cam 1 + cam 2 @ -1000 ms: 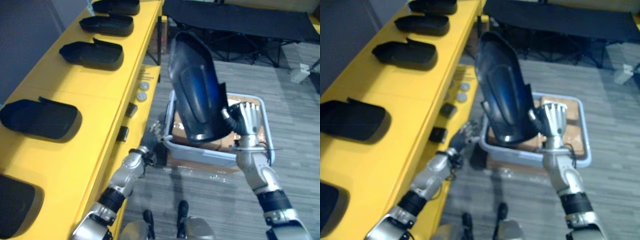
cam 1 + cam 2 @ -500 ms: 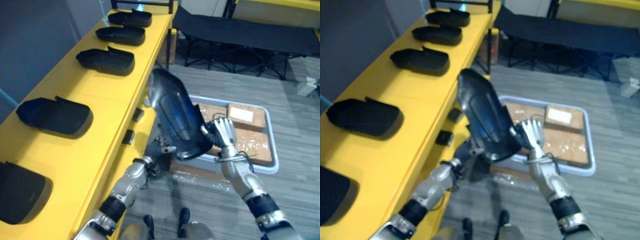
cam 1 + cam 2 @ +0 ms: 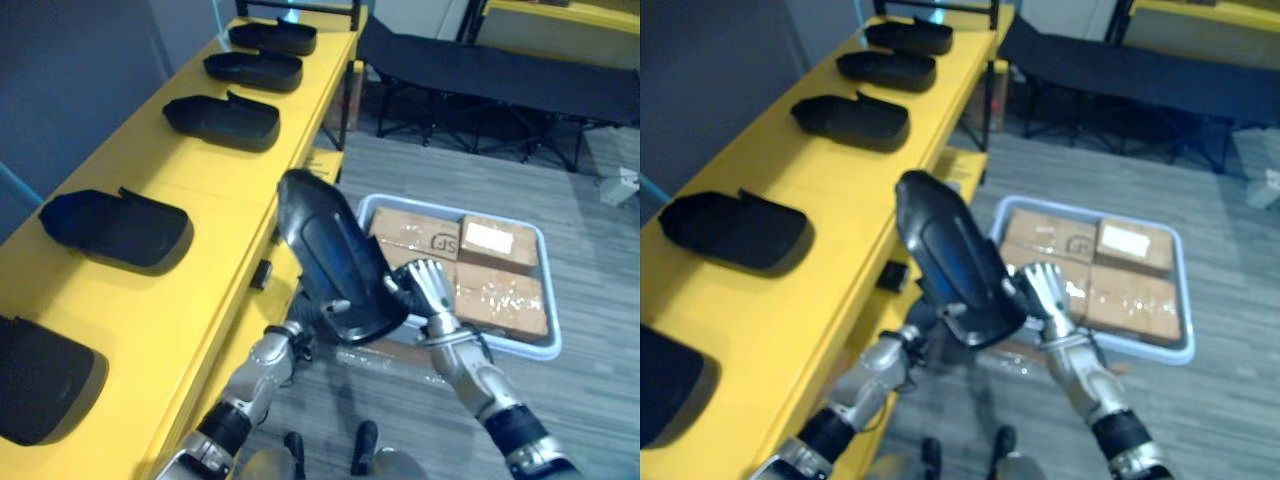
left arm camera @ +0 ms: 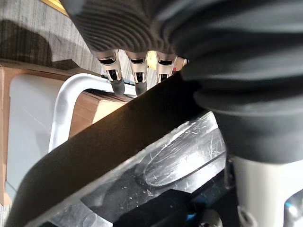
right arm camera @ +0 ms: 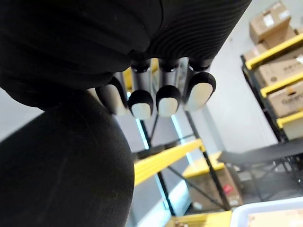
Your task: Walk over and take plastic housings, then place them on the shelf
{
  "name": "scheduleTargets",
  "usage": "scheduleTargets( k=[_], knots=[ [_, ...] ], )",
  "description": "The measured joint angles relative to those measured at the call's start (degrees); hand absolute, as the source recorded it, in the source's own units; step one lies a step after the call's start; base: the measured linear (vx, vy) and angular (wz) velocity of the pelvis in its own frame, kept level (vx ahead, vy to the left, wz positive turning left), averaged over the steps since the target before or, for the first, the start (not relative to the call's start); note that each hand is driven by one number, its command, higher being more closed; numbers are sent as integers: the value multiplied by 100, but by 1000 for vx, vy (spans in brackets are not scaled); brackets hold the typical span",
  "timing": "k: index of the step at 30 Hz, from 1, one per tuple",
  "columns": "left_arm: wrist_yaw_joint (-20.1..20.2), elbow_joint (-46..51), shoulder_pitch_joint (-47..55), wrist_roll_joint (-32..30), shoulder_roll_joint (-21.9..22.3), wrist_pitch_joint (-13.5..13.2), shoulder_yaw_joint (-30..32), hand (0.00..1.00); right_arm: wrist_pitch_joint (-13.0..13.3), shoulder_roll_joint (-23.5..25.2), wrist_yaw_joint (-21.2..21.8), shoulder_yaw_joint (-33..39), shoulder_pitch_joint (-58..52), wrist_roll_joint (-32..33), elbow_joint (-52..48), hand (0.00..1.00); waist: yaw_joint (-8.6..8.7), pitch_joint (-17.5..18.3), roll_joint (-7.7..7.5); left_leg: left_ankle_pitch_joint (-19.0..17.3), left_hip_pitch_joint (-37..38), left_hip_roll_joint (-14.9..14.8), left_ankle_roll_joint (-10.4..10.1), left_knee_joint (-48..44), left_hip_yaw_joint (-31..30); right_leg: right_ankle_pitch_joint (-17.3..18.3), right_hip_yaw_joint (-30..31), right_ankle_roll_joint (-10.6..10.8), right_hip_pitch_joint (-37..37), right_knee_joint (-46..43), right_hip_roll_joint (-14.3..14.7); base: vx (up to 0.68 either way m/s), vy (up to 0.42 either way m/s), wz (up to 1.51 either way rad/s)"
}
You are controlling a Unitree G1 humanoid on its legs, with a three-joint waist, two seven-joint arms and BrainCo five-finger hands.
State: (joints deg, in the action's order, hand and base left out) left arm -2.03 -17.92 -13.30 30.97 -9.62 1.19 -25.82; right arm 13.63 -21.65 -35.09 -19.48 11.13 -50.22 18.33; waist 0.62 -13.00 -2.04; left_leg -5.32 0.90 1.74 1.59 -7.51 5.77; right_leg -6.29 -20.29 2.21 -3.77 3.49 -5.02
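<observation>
Right hand grips the edge of the black plastic housing (image 3: 335,262), and left hand, still open, is closing on its near end. Its long axis tilts up beside the yellow shelf (image 3: 190,285), nearer the left hand.

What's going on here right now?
The robot carries a black housing in the air, held by its closed right robot hand at the side, with its left robot hand below still open and starting to close. It hangs by the yellow shelf, not yet set down. Five housings already lie on the shelf. A tray of boxes sits on the floor beyond.
</observation>
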Motion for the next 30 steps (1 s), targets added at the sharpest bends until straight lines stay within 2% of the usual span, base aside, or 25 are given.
scheduleTargets(
  k=[5,7,14,18,28,29,30],
  knots=[
    [-5,0,44,31,-2,-76,39,100,-18,1,-1,-110,-37,142,-211,100,-7,0,0,0,2,-6,-1,18,-7,-4,-1,-7,-17,18,7,-33,14,1],
    [-5,5,45,52,0,-241,39,100,-113,30,-10,-191,-42,309,-325,100,-17,0,0,2,5,-7,-3,27,-11,-5,-2,-8,-17,19,8,0,0,0],
    [-18,4,45,61,-66,-449,89,100,-417,201,-147,-413,-62,554,-444,100,-71,37,-55,67,11,0,-25,113,-35,-36,-26,-25,-19,102,25,0,0,0],
    [-56,19,44,62,-78,-457,82,100,-517,251,-296,-487,-71,554,-444,100,-93,41,-59,68,14,4,-27,113,-40,-37,-29,-23,-24,102,21,2,8,0],
    [-462,236,42,22,-80,-456,21,100,-520,260,-640,-603,-82,585,-450,100,-112,67,-102,73,16,4,-30,102,-39,-50,-26,-37,-32,103,20,0,0,0],
    [-472,236,42,21,-80,-456,21,100,-519,263,-641,-608,-85,611,-450,0,-111,80,-123,73,14,3,-30,103,-39,-51,-27,-39,-30,103,21,0,0,0],
    [-540,235,37,20,-80,-456,22,100,-500,264,-645,-645,-88,643,-452,0,-110,100,-155,73,14,3,-30,102,-38,-51,-26,-39,-30,103,21,0,0,0]
  ],
)
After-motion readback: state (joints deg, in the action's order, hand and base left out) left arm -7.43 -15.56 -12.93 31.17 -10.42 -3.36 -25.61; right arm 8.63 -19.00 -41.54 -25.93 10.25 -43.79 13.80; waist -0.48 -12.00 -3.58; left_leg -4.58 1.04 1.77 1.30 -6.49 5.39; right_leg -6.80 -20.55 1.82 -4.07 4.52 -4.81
